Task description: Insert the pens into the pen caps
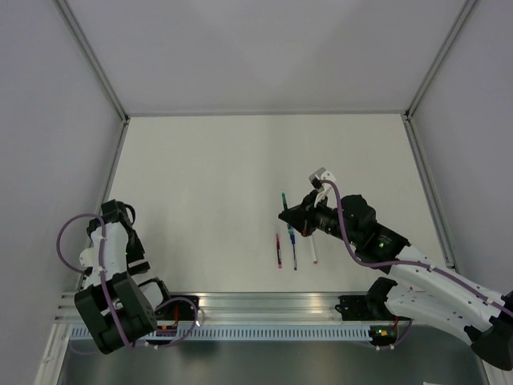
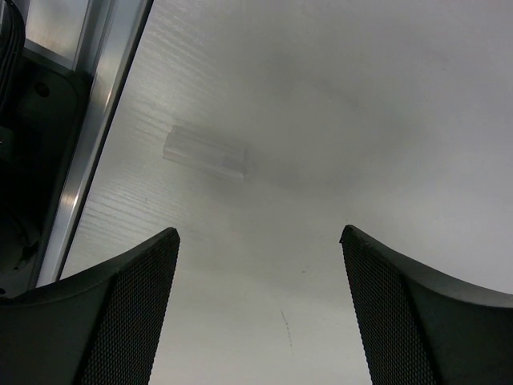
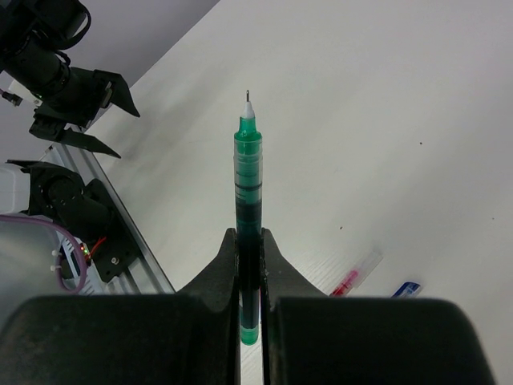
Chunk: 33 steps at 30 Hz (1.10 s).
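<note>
Risk: pen may pivot when pushed | right gripper clamped on pen tail | left gripper apart, cap loose ahead

White table. Lying side by side near the front: red pen, blue pen, white pen. Clear cap near the rail.

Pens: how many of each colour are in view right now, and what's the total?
green pen: 1, held in the right gripper
red pen: 1, on the table
blue pen: 1, on the table
white pen: 1, on the table
Total: 4
</note>
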Each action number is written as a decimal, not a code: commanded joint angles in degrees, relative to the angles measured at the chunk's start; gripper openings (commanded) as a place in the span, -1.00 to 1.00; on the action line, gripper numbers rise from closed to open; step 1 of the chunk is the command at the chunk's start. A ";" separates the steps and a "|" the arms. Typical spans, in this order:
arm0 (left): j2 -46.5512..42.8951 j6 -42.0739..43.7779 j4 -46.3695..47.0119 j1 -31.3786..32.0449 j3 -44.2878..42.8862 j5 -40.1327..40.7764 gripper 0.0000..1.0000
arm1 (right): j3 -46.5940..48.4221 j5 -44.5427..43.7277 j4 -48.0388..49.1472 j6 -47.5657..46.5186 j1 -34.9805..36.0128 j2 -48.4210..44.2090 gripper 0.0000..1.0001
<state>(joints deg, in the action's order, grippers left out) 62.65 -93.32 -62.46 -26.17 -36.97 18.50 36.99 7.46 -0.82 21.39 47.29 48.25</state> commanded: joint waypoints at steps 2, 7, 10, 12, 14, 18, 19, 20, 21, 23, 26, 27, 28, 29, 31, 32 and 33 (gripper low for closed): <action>-1.83 -5.29 1.36 -0.19 0.83 3.03 0.76 | 0.01 -1.57 1.70 -0.20 -0.09 -0.70 -1.00; -2.80 -7.31 2.08 -1.07 1.99 6.27 0.76 | -0.08 -2.45 1.52 -0.38 -0.09 -0.88 -1.00; -3.32 -9.77 0.94 -0.99 2.43 7.42 0.76 | 0.10 -2.19 1.87 -0.29 0.00 0.09 -1.00; -3.94 -11.36 0.84 -1.07 3.13 7.60 0.76 | 0.27 -2.02 2.05 -0.29 -0.09 0.70 -1.00; -4.64 -12.93 0.84 -1.07 4.09 7.51 0.76 | 0.27 -2.10 2.05 -0.29 -0.09 0.97 -1.00; -7.80 -16.36 -0.56 -1.07 5.77 8.22 0.70 | 0.27 -2.89 1.87 -0.47 -0.09 0.97 -1.00; -8.24 -16.54 -0.21 -1.07 6.64 7.96 0.69 | 0.27 -2.98 1.96 -0.56 -0.09 1.06 -1.00; -8.60 -17.24 0.23 -1.07 7.08 7.69 0.69 | 0.36 -3.07 1.88 -0.47 -0.09 1.06 -1.00; -8.95 -17.77 0.23 -1.07 7.44 7.60 0.67 | 0.36 -3.07 1.87 -0.47 -0.09 1.14 -1.00; -8.78 -18.65 0.58 -1.16 8.32 7.34 0.67 | 0.27 -3.33 1.87 -0.47 -0.09 1.23 -1.00; -7.55 -19.61 1.11 -1.07 8.85 7.07 0.63 | 0.27 -3.68 1.79 -0.56 -0.09 1.50 -1.00; -7.02 -19.62 1.46 -1.07 8.93 6.99 0.61 | 0.36 -3.77 1.79 -0.64 0.00 1.58 -1.00; -6.41 -19.97 1.20 -1.16 9.19 6.99 0.60 | 0.36 -3.95 1.79 -0.64 0.00 1.58 -1.00; -6.14 -20.67 1.37 -1.07 9.46 6.90 0.58 | 0.36 -4.04 1.79 -0.73 -0.09 1.67 -1.00; -5.70 -21.28 2.51 -1.16 10.33 6.90 0.57 | 0.36 -4.12 1.79 -0.82 -0.09 2.02 -1.00; -5.61 -21.73 2.95 -1.07 10.60 7.16 0.54 | 0.45 -4.04 1.79 -0.73 -0.09 2.11 -1.00; -5.44 -22.17 2.87 -1.16 10.60 7.86 0.53 | 0.45 -4.12 1.87 -0.73 0.00 2.20 -1.00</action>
<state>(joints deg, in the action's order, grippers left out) 56.82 -111.15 -60.36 -26.94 -27.14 24.56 36.97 4.34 -0.84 21.19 47.29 50.09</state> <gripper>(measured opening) 0.771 0.064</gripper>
